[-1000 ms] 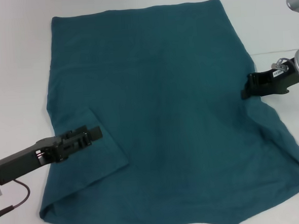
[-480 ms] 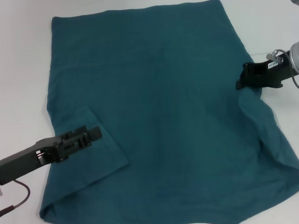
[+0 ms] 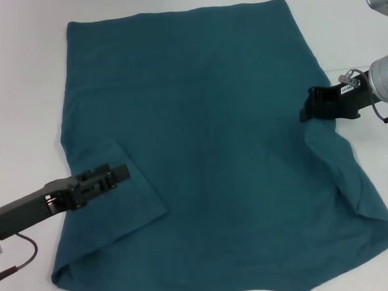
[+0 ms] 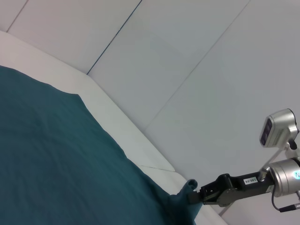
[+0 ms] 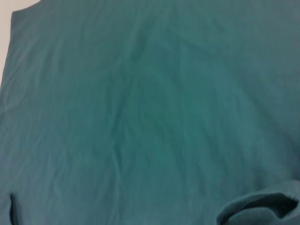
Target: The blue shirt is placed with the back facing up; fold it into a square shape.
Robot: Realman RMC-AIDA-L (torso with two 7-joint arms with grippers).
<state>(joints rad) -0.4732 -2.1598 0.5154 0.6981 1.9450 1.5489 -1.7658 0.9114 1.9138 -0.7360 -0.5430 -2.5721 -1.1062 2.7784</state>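
- blue shirt [image 3: 207, 151] lies spread on the white table [image 3: 18, 77], plain side up, filling most of the head view
- right gripper [image 3: 308, 105] sits at the shirt's right edge, about mid-height, clamped on the cloth there
- pinched edge is lifted off the table; in the left wrist view the fabric bunches up into a small peak [image 4: 187, 190] right at the gripper's tip [image 4: 199, 197]
- from the right gripper toward the robot, the shirt's right side is pulled in and creased, running down to the right sleeve corner [image 3: 386, 223], which lies flat (near the frame's corner)
- right wrist view: mostly flat teal cloth under the camera, plus a curled fold of cloth [image 5: 262, 208] close by; own fingers not shown there
- left gripper [image 3: 120, 172] is over the shirt's left part, near the robot, right over a folded-over flap [image 3: 129, 209] (left sleeve turned in onto the body)
- flap's slanted edge runs away from the left gripper's tip toward the robot
- left gripper grasp: none, but cannot tell if it touches the cloth or hangs over it
- the two grippers are well apart, whole shirt body between them
- far hem of the shirt [image 3: 173, 15] lies straight and flat, away from both grippers
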